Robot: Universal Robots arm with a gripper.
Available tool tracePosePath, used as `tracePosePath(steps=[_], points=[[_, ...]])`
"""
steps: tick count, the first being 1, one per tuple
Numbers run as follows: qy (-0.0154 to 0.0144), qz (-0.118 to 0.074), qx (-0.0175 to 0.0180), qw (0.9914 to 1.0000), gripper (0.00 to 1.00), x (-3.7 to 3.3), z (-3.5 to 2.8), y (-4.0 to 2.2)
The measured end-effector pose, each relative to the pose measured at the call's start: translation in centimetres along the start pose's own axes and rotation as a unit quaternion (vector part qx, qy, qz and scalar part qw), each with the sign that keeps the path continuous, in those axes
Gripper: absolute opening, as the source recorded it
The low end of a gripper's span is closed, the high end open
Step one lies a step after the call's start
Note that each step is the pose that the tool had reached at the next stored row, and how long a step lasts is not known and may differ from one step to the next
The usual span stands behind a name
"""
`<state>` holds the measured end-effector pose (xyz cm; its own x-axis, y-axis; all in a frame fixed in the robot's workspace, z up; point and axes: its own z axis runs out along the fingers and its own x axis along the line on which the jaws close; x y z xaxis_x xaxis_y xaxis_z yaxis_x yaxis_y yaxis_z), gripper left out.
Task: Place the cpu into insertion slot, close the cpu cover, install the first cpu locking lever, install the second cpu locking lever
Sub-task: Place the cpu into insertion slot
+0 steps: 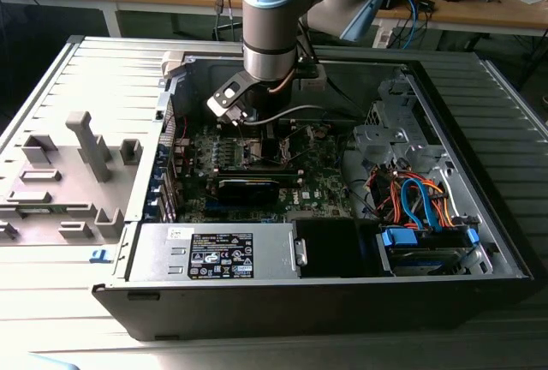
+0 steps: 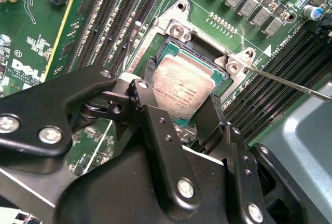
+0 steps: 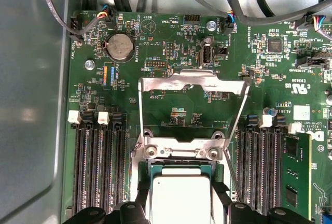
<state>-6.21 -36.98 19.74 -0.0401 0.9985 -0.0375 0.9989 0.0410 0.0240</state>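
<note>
Black jaws, closest to the lens in the second wrist view, are gripping the cpu (image 2: pixel 181 86) at a narrow spread. One of the fingertips (image 2: pixel 150 72) is pressing on one edge of the chip and the other is standing at the opposite edge. In the first wrist view they are flanking the cpu (image 3: pixel 180 199) and touching its green border. The chip is lying flat, silvery top up, inside the insertion slot (image 2: pixel 203 54), whose dark rim is showing beside it; whether it is fully seated I cannot tell. Just beyond the slot, the cpu cover (image 3: pixel 192 85) is standing swung open on its hinge, its window framing bare green motherboard (image 3: pixel 171 115). A thin locking lever (image 2: pixel 290 85) is sticking out unlatched beside the hinge bracket (image 2: pixel 179 29). Long black memory slots (image 3: pixel 98 167) are running along both sides of the socket, and a round coin battery (image 3: pixel 120 46) is sitting farther off on the board. In the exterior view the arm (image 1: pixel 272 36) is reaching straight down into the open computer case (image 1: pixel 300 297), which is lying on its side on a grey ribbed counter (image 1: pixel 514 130). Near the case's front wall a silver power supply (image 1: pixel 214 254) is sitting, with orange and blue cables (image 1: pixel 419 199) bunching toward the exterior view's right. A grey fixture plate (image 1: pixel 68 173) is resting on the exterior view's left.
</note>
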Motion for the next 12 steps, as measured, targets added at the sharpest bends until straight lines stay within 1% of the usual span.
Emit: tracePosePath(steps=[4,8,12], points=[[-0.0001,0.001,0.0001,1.00000,0.55,-0.01,-0.10,0.00],[-0.0002,0.002,0.0002,1.00000,0.55,-0.02,-0.34,0.01],[-0.0003,0.004,0.0003,0.99999,0.55,-0.07,-0.36,0.01]])
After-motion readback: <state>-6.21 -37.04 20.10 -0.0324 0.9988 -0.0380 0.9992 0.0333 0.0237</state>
